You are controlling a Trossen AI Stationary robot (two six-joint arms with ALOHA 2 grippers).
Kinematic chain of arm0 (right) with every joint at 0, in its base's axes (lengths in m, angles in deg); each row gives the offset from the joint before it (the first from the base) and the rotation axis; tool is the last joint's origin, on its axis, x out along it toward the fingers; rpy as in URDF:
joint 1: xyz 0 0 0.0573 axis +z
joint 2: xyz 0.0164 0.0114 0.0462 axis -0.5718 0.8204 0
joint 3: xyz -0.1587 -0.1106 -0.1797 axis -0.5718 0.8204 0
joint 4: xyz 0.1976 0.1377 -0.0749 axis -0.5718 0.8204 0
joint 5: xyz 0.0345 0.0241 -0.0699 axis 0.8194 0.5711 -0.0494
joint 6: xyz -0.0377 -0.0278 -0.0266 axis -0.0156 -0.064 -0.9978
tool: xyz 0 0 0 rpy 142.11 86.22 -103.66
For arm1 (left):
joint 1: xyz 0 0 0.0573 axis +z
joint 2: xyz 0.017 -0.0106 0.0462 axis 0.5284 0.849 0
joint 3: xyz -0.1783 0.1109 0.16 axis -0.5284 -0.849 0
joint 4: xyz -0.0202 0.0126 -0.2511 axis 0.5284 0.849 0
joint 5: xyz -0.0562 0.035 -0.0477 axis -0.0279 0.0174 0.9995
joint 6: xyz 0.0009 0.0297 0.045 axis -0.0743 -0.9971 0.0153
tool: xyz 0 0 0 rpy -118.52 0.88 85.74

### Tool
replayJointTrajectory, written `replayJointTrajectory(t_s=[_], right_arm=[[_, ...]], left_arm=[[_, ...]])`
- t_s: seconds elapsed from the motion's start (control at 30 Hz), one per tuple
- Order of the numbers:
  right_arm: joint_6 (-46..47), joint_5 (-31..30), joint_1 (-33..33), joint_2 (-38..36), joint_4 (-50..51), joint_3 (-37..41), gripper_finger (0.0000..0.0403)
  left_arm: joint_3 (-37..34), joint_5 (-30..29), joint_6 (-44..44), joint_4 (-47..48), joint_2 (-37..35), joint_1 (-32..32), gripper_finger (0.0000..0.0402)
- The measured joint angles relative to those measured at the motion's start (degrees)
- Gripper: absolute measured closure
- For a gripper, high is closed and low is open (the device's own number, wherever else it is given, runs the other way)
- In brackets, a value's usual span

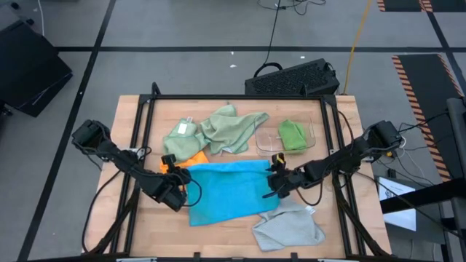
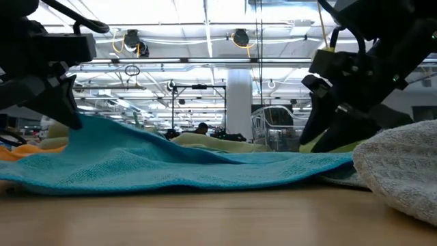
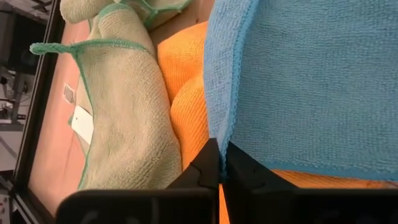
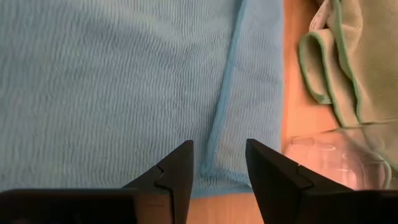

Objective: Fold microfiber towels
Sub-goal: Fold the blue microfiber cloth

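Note:
A bright blue towel [image 1: 226,191] lies spread in the middle of the table, over part of an orange towel [image 1: 192,157]. My left gripper [image 1: 178,179] is shut on the blue towel's left edge [image 3: 219,163]. My right gripper [image 1: 275,183] stands open over the blue towel's right edge, its fingers either side of a crease [image 4: 225,106] in the towel. Two pale sage green towels [image 1: 182,137] [image 1: 234,128] lie crumpled at the far side. A bright green towel [image 1: 293,135] sits in the clear tray [image 1: 263,137]. A light grey towel [image 1: 288,227] lies near right. My left gripper pinches the blue towel's hemmed left edge [image 3: 217,127], near its far corner, between its two fingers. The fingers slant down from the table's left. In the low view the towel rises to the fingers [image 2: 80,121] while the rest lies on the table. Whether my right gripper touches the blue towel I cannot tell.
A black frame [image 1: 218,97] runs around the wooden table top. The clear tray stands at the far right, close beyond my right gripper [image 4: 219,165]. A dark keyboard-like case [image 1: 291,78] lies beyond the far edge. Bare wood [image 1: 145,225] shows at near left.

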Motion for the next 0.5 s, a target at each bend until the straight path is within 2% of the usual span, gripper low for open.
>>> replayJointTrajectory(t_s=[0.5], right_arm=[[-9.9, 4.0, -2.5, 0.0, -0.2, 0.0, 0.0275]], left_arm=[[0.0, 0.2, 0.8, 0.0, 0.0, 0.0, 0.0391]])
